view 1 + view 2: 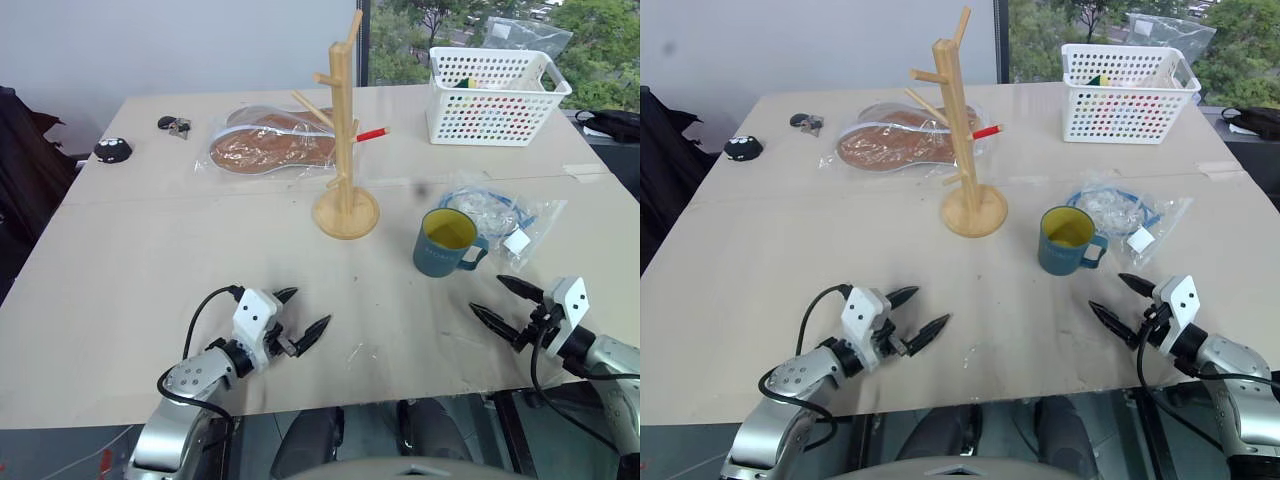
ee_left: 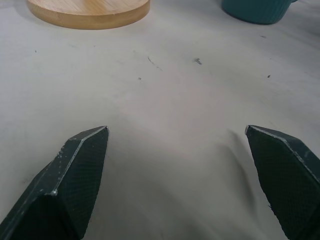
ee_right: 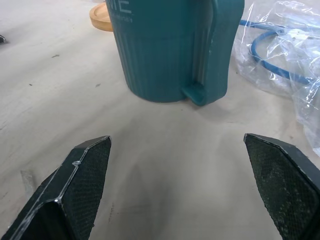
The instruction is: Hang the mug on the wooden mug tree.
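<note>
Since nothing is held yet: the step in hand is the approach to the mug, before any grasp
Mug (image 1: 445, 242): upright on the table (image 1: 150, 270), yellow inside showing, loop handle turned toward the right gripper; it sits just to the right of the wooden mug tree's base, not touching it
Wooden mug tree (image 1: 345, 130): upright on its round disc base, all pegs bare
Right gripper (image 1: 508, 303): fingers spread wide and empty, low over the table, near the mug and pointed at its handle side
Left gripper (image 1: 301, 315): also spread wide and empty, aimed toward the tree's base, well apart from it
Clutter: a clear bag with blue cable (image 1: 495, 215) lies just beside the mug on its far right
Next move, as I judge it: the right gripper should advance and close on the handle or wall of the mug without snagging the bag, then lift it high enough to thread the handle over a peg
</note>
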